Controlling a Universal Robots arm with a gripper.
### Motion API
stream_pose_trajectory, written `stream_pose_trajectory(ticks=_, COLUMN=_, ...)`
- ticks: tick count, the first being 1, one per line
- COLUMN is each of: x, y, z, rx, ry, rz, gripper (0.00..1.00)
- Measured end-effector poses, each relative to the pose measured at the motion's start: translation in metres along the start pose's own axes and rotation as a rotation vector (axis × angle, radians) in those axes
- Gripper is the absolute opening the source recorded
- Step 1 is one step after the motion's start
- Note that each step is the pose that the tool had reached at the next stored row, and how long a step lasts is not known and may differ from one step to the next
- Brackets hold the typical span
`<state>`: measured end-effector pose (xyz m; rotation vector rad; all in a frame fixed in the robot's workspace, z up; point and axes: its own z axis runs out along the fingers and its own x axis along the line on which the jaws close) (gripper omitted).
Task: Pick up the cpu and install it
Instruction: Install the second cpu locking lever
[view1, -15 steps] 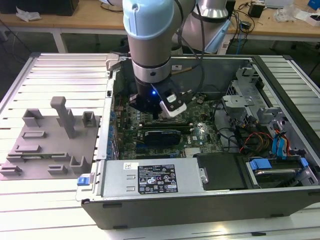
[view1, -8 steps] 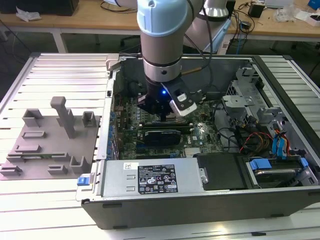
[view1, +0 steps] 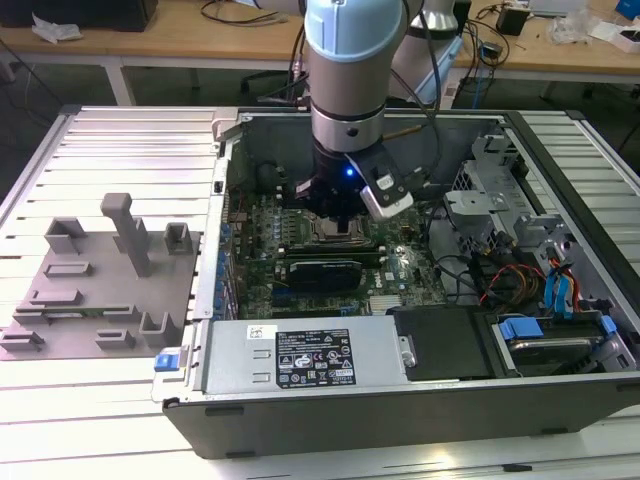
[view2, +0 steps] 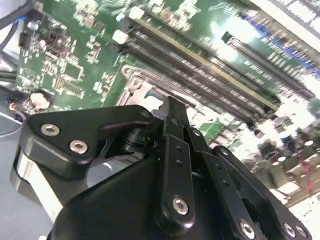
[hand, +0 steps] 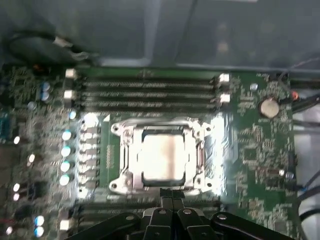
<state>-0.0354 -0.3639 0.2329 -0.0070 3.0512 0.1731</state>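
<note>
The arm reaches down into the open computer case (view1: 560, 400), and its gripper (view1: 340, 215) hangs low over the green motherboard (hand: 255, 145), directly above the socket frame (hand: 116, 131). In the first wrist view the cpu (hand: 162, 156) lies flat inside that metal frame, its pale silver top facing up, seated near the middle of the board just beside the rows of dark memory slots (hand: 145, 92). The gripper's fingertips (hand: 170, 195) sit pressed together at the frame's near edge, with nothing between them; the jaws are closed and grip nothing. In the second wrist view the black fingers (view2: 175, 130) meet in a single point above the same frame. Outside the case, the grey fixture plate (view1: 100, 290) lies on the slatted table toward the exterior view's left.
</note>
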Motion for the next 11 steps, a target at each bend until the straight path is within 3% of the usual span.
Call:
stream_pose_trajectory(ticks=3, x=-0.0021, y=0.0127, z=0.0012, rx=0.0006, ry=0.0, rz=0.0, gripper=0.11)
stream_pose_trajectory(ticks=4, x=-0.003, y=0.0154, z=-0.0009, rx=0.0072, ry=0.0004, rz=-0.001, gripper=0.11)
stream_pose_trajectory(ticks=5, x=-0.0034, y=0.0159, z=-0.0025, rx=0.0128, ry=0.0006, rz=-0.001, gripper=0.11)
stream_pose_trajectory(ticks=11, x=-0.0034, y=0.0161, z=-0.0024, rx=0.0139, ry=0.0005, rz=-0.001, gripper=0.11)
